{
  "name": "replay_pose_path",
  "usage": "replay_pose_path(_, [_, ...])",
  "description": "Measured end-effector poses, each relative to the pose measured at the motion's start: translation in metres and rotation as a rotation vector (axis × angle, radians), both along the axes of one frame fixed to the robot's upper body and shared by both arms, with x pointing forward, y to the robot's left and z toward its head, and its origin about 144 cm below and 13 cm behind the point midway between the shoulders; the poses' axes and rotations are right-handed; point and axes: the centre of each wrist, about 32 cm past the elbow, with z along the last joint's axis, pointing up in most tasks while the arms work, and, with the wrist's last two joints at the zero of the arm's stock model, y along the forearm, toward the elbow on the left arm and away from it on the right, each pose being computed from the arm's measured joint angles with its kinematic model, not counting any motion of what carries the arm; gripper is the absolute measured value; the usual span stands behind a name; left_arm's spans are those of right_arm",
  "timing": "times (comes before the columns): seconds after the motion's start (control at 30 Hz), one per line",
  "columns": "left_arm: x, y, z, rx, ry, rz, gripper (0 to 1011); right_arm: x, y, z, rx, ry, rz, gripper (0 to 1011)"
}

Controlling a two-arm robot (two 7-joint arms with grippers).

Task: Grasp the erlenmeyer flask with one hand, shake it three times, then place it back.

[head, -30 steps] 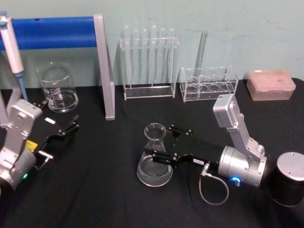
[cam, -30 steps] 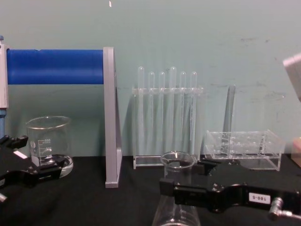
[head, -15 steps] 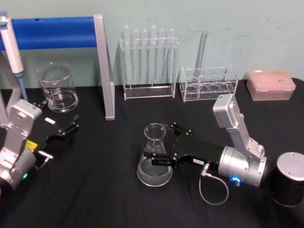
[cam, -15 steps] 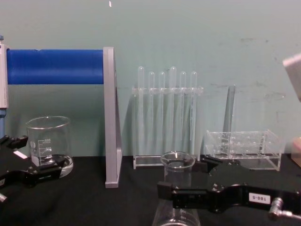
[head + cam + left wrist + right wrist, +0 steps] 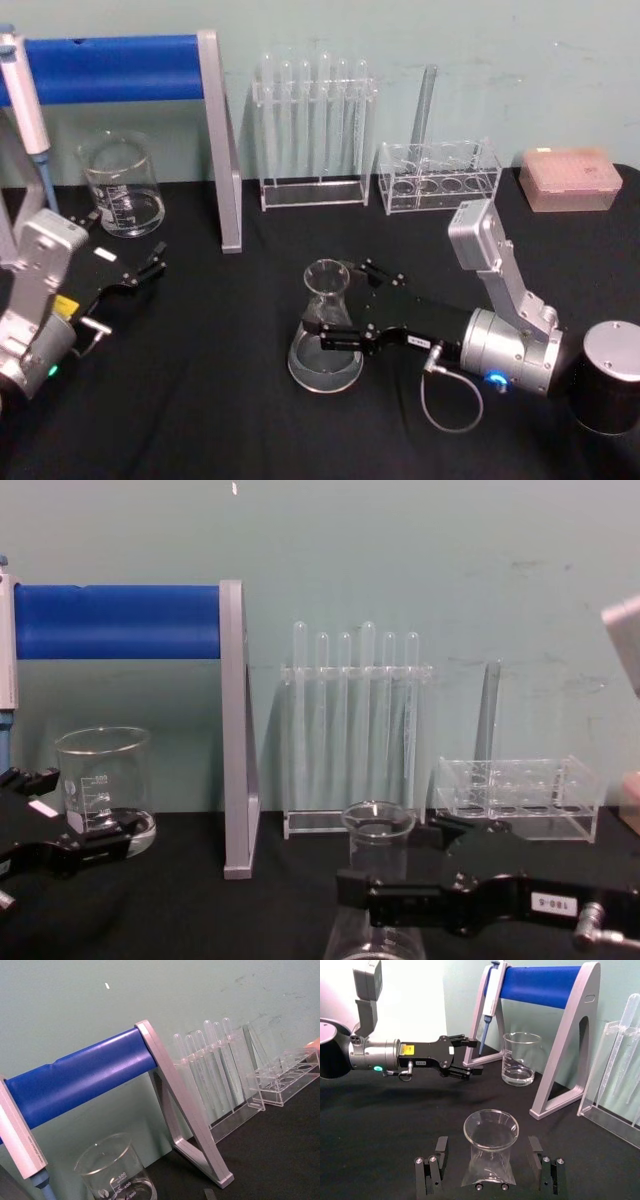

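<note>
Between the wide-open fingers of the right end effector (image 5: 338, 302) stands the erlenmeyer flask (image 5: 315, 370), upright on the black tabletop (image 5: 220, 400), a gap on each side, so it is not gripped; whether it holds liquid I cannot tell. Beyond that end effector stand a rack of test tubes (image 5: 313, 130) and a lower rack (image 5: 440, 178) with one tall tube (image 5: 425, 105). Well to its side rests the left end effector (image 5: 140, 272), fingers apart, holding nothing, near a glass beaker (image 5: 122, 190).
</note>
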Motion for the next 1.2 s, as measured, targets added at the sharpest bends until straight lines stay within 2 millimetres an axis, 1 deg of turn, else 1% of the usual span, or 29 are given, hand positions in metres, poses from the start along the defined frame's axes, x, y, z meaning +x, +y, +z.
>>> replay_pose_path(0.13, [0.0, 0.0, 0.0, 0.0, 0.0, 0.0, 1001, -0.001, -0.001, 0.0, -0.005, -0.002, 0.01, 1002])
replay_pose_path(0.33, [0.0, 0.0, 0.0, 0.0, 0.0, 0.0, 1001, -0.009, -0.009, 0.002, -0.014, 0.0, 0.013, 1002])
replay_pose_path(0.43, [0.0, 0.0, 0.0, 0.0, 0.0, 0.0, 1001, -0.019, -0.017, 0.003, -0.023, 0.002, -0.01, 1003])
replay_pose_path(0.57, [0.0, 0.0, 0.0, 0.0, 0.0, 0.0, 1001, -0.027, -0.025, 0.004, -0.03, 0.004, -0.044, 1003])
replay_pose_path(0.63, [0.0, 0.0, 0.0, 0.0, 0.0, 0.0, 1001, -0.036, -0.033, 0.004, -0.037, 0.007, -0.084, 1002])
replay_pose_path(0.67, [0.0, 0.0, 0.0, 0.0, 0.0, 0.0, 1001, -0.036, -0.033, 0.004, -0.037, 0.007, -0.084, 1002])
replay_pose_path(0.77, [0.0, 0.0, 0.0, 0.0, 0.0, 0.0, 1001, -0.045, -0.044, 0.005, -0.038, 0.009, -0.148, 1002])
replay_pose_path(0.8, [0.0, 0.0, 0.0, 0.0, 0.0, 0.0, 1001, -0.045, -0.044, 0.005, -0.038, 0.009, -0.148, 1002])
replay_pose_path(0.87, [0.0, 0.0, 0.0, 0.0, 0.0, 0.0, 1001, -0.051, -0.052, 0.006, -0.025, 0.002, -0.218, 1002])
replay_pose_path(0.9, [0.0, 0.0, 0.0, 0.0, 0.0, 0.0, 1001, -0.051, -0.052, 0.006, -0.025, 0.002, -0.218, 1002])
replay_pose_path(1.0, [0.0, 0.0, 0.0, 0.0, 0.0, 0.0, 1001, -0.057, -0.058, 0.006, 0.016, -0.028, -0.346, 1002])
replay_pose_path(1.1, [0.0, 0.0, 0.0, 0.0, 0.0, 0.0, 1001, -0.06, -0.054, 0.006, 0.045, -0.07, -0.468, 1002])
replay_pose_path(1.2, [0.0, 0.0, 0.0, 0.0, 0.0, 0.0, 1001, -0.059, -0.047, 0.006, 0.065, -0.108, -0.562, 1002])
